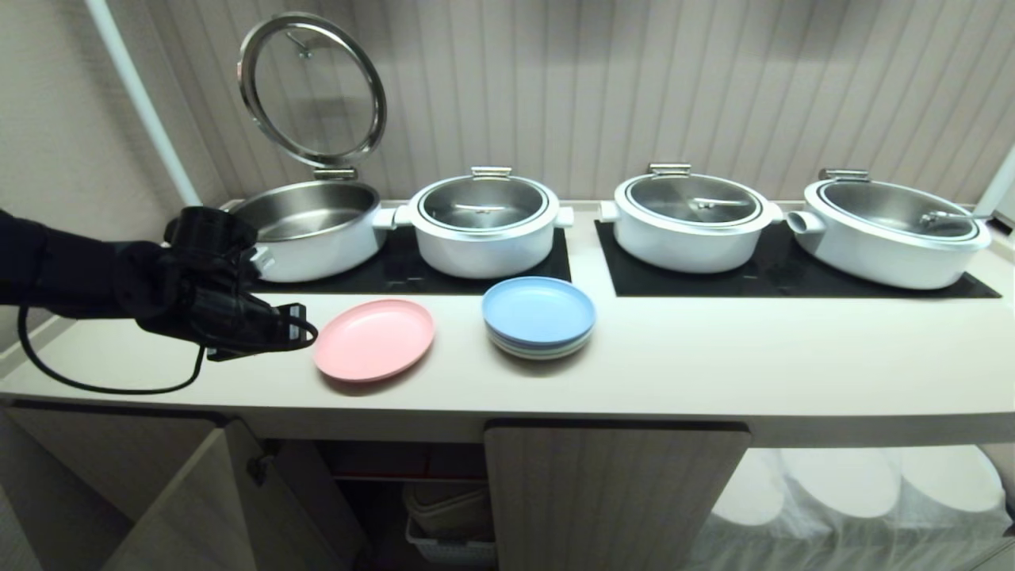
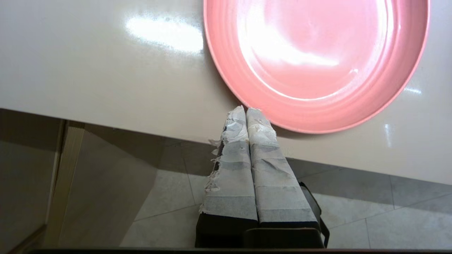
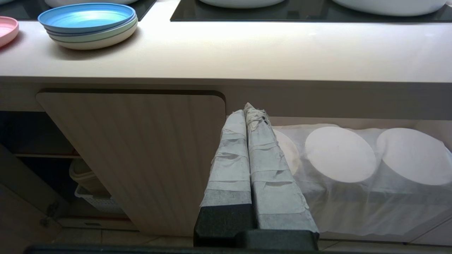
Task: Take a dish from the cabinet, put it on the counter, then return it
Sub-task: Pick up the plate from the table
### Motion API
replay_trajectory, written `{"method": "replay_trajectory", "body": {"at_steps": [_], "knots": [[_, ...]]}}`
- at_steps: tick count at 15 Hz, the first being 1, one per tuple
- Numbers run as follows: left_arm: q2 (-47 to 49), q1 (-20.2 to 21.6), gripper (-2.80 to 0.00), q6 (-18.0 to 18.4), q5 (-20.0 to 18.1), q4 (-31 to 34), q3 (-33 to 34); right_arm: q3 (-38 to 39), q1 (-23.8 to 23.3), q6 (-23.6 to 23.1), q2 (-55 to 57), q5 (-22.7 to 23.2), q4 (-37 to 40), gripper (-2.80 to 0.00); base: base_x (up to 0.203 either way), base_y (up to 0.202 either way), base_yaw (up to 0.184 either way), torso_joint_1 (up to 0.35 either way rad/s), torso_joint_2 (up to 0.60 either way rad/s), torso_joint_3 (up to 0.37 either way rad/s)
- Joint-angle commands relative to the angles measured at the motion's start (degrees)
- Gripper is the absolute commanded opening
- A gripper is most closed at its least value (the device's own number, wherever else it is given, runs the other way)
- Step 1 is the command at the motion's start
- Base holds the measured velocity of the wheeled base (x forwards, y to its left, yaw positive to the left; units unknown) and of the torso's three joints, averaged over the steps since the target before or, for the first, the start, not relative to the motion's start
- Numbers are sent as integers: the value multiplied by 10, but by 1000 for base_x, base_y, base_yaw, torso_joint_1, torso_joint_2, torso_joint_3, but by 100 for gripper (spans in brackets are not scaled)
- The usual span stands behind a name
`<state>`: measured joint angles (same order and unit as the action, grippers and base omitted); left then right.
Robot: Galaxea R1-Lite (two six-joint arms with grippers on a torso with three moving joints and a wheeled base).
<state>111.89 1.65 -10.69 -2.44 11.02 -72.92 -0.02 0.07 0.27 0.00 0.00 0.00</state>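
Left gripper (image 1: 297,323), fingers pressed together and empty, hovers over the counter's (image 1: 714,357) front edge toward its left end; pink dish (image 1: 373,339) lies flat just beyond the fingertips, rim nearly touching. Right gripper (image 3: 247,109), also closed, sits low before the cabinet (image 3: 141,155), farther off.

Bare bench (image 1: 753,357) lies right of the blue-topped plate stack (image 1: 539,317); four pots (image 1: 484,226) block the back edge; the pink dish (image 1: 374,339) fills the front-left stretch.

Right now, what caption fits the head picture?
Left gripper, jaws shut, beside the pink dish on the counter.
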Motion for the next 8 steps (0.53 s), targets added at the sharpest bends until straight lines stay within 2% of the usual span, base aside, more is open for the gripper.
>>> {"method": "replay_trajectory", "body": {"at_steps": [1, 8], "knots": [[16, 0, -280, -1, -1, 1, -9, 0, 0, 0, 0, 0, 0, -280, 0, 0, 0, 0, 0, 0], [41, 12, -280, 1, -2, 5, -30, 0, 0, 0, 0, 0, 0, -280, 0, 0, 0, 0, 0, 0]]}}
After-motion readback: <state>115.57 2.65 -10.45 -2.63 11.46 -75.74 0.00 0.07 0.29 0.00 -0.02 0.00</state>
